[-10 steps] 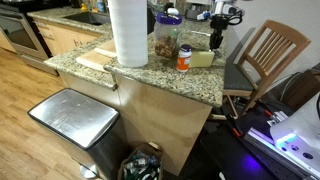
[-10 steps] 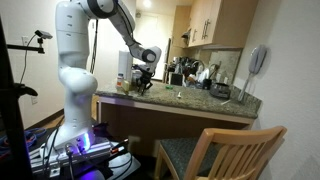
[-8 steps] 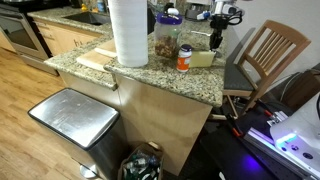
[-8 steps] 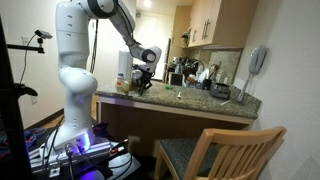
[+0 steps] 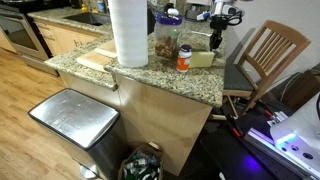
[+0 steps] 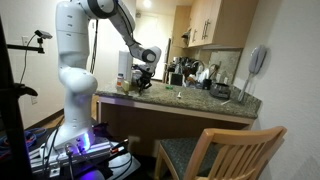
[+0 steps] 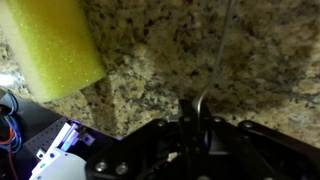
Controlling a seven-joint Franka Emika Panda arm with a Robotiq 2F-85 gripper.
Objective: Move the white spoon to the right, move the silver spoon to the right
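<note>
The silver spoon (image 7: 218,50) lies on the speckled granite counter (image 7: 150,60). Its thin handle runs away from me and its near end sits between my jaws. My gripper (image 7: 198,120) is shut on that end of the silver spoon. In both exterior views the gripper (image 5: 215,40) (image 6: 143,85) points down at the counter top, next to a yellow sponge (image 7: 55,45) (image 5: 201,58). The white spoon is also on the counter.
On the counter (image 5: 150,75) stand a paper towel roll (image 5: 128,30), a jar (image 5: 167,38) and a small orange bottle (image 5: 184,58). A wooden chair (image 5: 265,55) stands beside the counter, and a steel trash can (image 5: 75,118) is on the floor below it. Kitchen clutter (image 6: 195,75) lines the far end.
</note>
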